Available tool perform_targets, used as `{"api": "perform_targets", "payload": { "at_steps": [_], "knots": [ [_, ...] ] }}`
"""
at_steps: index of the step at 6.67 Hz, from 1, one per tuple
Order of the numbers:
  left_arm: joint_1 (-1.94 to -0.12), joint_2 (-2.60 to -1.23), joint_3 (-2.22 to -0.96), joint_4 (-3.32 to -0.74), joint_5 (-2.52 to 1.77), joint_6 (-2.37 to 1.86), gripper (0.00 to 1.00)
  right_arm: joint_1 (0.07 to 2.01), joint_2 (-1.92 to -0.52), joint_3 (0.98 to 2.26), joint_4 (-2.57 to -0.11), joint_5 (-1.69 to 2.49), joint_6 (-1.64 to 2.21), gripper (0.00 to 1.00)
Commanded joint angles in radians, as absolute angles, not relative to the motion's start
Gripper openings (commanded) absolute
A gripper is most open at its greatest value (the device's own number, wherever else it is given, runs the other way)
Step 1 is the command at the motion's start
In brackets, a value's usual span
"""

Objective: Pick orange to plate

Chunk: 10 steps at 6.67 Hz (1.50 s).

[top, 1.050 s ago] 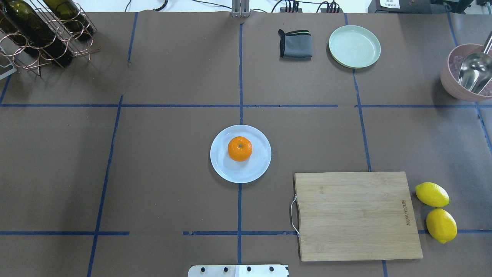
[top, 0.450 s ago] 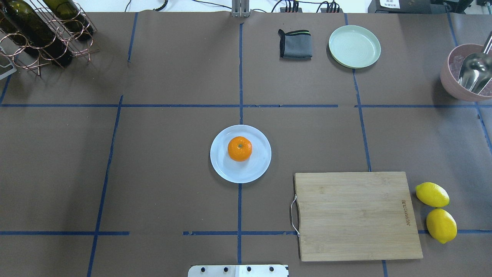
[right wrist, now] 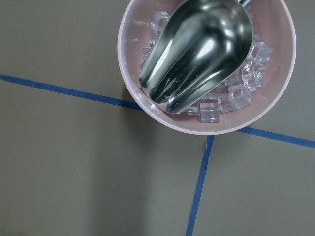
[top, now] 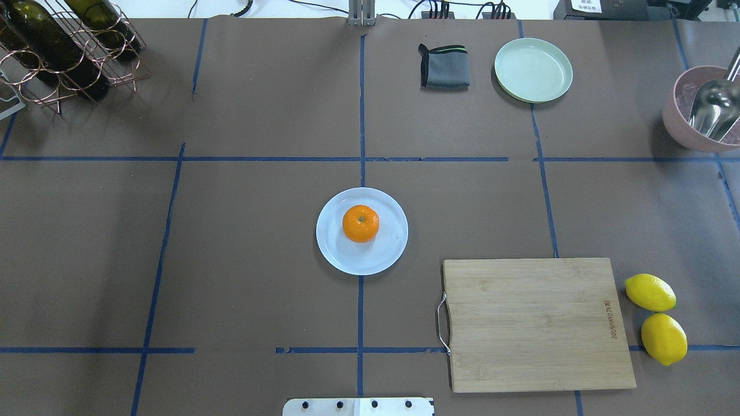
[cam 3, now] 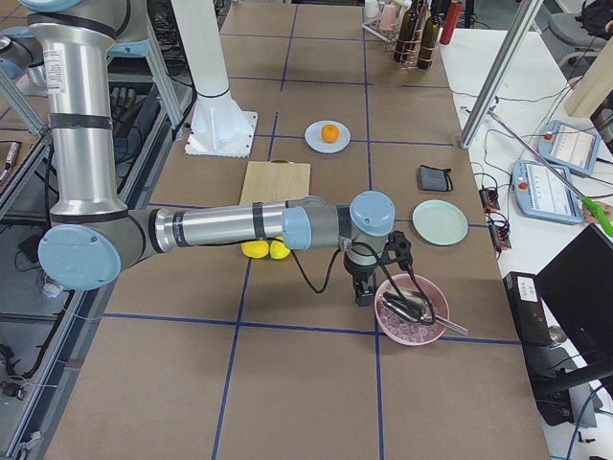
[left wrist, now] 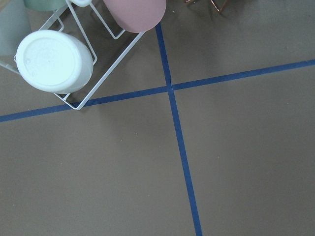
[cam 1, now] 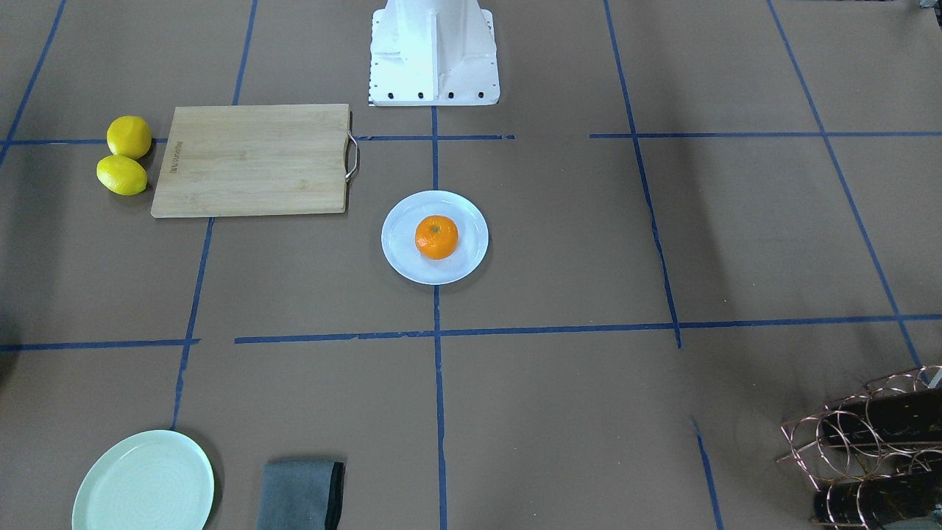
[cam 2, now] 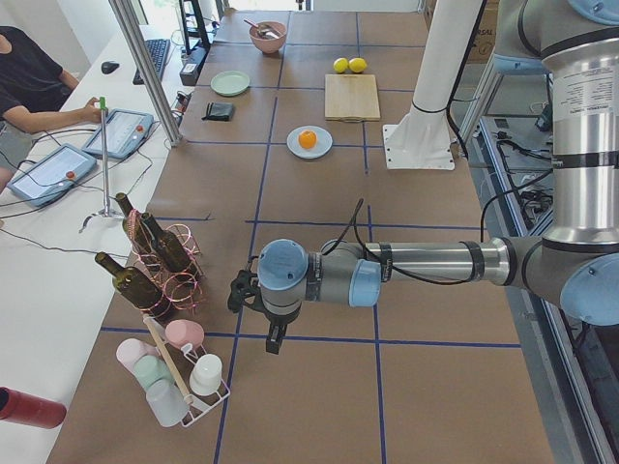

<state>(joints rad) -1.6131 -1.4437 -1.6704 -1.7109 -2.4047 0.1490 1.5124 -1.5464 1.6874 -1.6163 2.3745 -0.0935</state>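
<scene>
Seen from overhead, the orange (top: 361, 223) sits on the plate (top: 347, 260) at the centre of the frame, a little above the plate's middle, stem dimple up. The task looks done. Neither gripper is near it. In the left side view the left gripper (cam 2: 274, 340) hangs well above the table at lower centre, close to some cups (cam 2: 205, 374). In the right side view the right gripper (cam 3: 365, 290) hangs just beside a pink bowl (cam 3: 412, 339) holding a scoop (cam 3: 407, 307). Whether either pincer is spread or pressed together cannot be told. The risk is a stray arm sweep clipping the bowl or cups, or nudging the plate so the round fruit rolls off.
</scene>
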Motion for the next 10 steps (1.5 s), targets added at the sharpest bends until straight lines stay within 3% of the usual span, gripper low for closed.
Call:
{"api": "perform_targets", "payload": {
  "at_steps": [1, 4, 10],
  "knots": [
    [-1.608, -1.45, -1.684, -1.738, -2.405, 0.149, 1.0, 1.511, -1.546, 1.69, -1.615, 2.376, -0.091, 1.0],
    [-1.514, -1.451, -1.687, -1.73, -2.393, 0.133, 1.0, 1.511, -1.546, 1.694, -1.615, 2.376, -0.083, 1.0],
    [-1.513, -1.463, -1.727, -1.557, -2.39, 0.09, 1.0, 1.512, -1.548, 1.695, -1.615, 2.378, -0.08, 1.0]
  ]
}}
